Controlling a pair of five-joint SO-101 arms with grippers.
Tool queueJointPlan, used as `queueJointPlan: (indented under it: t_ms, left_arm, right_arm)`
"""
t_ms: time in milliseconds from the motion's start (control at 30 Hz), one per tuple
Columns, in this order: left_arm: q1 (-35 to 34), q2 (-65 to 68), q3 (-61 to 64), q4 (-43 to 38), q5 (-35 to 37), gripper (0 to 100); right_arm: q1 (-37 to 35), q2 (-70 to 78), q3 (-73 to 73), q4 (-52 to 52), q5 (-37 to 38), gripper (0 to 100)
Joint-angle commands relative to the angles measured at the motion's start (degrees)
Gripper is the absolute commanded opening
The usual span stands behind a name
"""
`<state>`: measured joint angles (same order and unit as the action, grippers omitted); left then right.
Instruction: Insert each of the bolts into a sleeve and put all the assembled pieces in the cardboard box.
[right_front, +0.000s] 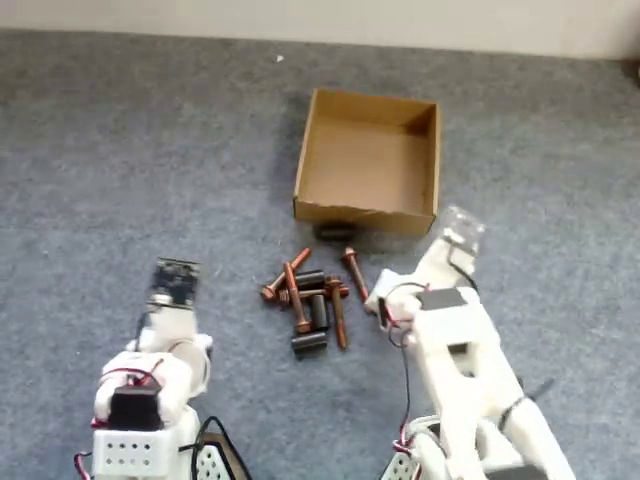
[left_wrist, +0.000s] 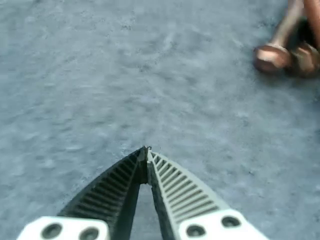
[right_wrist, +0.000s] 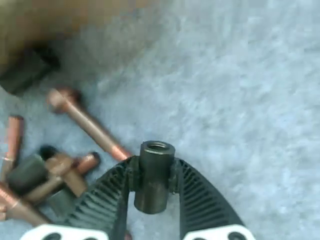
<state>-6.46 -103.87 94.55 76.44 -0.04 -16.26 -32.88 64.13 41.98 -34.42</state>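
My right gripper (right_wrist: 154, 167) is shut on a dark sleeve (right_wrist: 153, 180), held upright with its threaded hole facing up. It hangs over the carpet beside the pile of copper bolts (right_front: 300, 290) and dark sleeves (right_front: 312, 318). One bolt (right_wrist: 89, 126) lies just beyond the held sleeve. The open cardboard box (right_front: 420, 215) stands behind the pile, and a lone sleeve (right_front: 335, 232) lies against its front wall. My left gripper (left_wrist: 146, 157) is shut on nothing, low over bare carpet to the left of the pile, with two bolt heads (left_wrist: 272, 56) off to one side.
Grey carpet (right_front: 120, 150) covers the whole work surface, with free room to the left of the box and in front of the left arm. The right arm's body (right_front: 455, 340) stands close to the right of the pile.
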Motion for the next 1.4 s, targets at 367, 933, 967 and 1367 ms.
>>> queueJointPlan:
  t_ms: [367,933,967,1367]
  left_arm:
    - [5.0,0.8,-20.3,-1.2,-15.3,1]
    - [32.7,59.8,-52.5,-2.8,15.5,13]
    - [34.7,62.4,-53.8,-4.1,17.8,13]
    - [43.3,87.9,-56.4,-28.2,29.7,13]
  right_arm:
    - [12.7,-19.5,2.6,-2.5,-6.5,0.3]
    - [23.3,-19.5,2.5,-2.5,-6.7,0.3]
    - [23.8,-19.5,2.5,-2.5,-6.7,0.3]
    - [28.4,-19.9,2.5,-2.5,-6.7,0.3]
